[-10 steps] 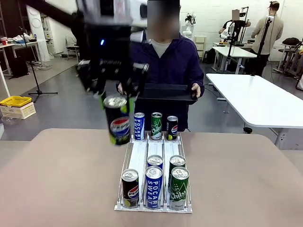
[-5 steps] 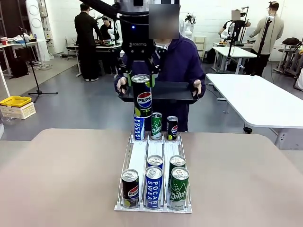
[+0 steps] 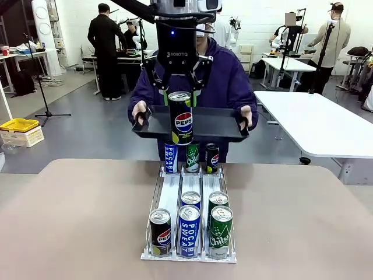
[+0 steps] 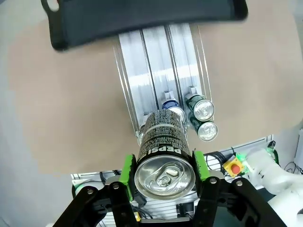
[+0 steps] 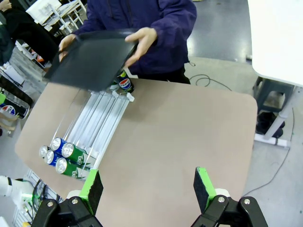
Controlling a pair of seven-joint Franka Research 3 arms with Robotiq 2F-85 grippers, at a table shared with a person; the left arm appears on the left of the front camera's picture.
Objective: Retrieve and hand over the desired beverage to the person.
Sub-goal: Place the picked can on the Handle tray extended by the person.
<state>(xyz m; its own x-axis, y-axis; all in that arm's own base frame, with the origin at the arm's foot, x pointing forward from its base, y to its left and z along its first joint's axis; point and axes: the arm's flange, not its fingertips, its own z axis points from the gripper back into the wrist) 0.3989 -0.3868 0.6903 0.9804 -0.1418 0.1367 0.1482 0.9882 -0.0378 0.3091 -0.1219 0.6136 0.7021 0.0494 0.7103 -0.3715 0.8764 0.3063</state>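
A black Pepsi can (image 3: 183, 121) hangs upright in the air, with my left gripper (image 3: 180, 98) shut on its upper part. It hovers over the far end of the can rack (image 3: 156, 198), right in front of the black tray (image 3: 215, 123) that the person (image 3: 230, 81) in the purple hooded jacket holds out with both hands. In the left wrist view the Pepsi can (image 4: 163, 137) sits between my green pads (image 4: 128, 169), and the tray (image 4: 142, 19) lies beyond it. My right gripper (image 5: 148, 189) stands open high above the table, with nothing between its fingers.
The rack holds several cans: Pocari Sweat (image 3: 189, 230), Chilsung (image 3: 221, 232) and Pepsi (image 3: 160, 232) at the near end, three more at the far end (image 3: 192, 156). A white table (image 3: 326, 125) stands at the right. People stand in the background.
My left gripper carried the Pepsi can from the left of the rack to the right and away, up to the tray. The person brought the tray forward and lower.
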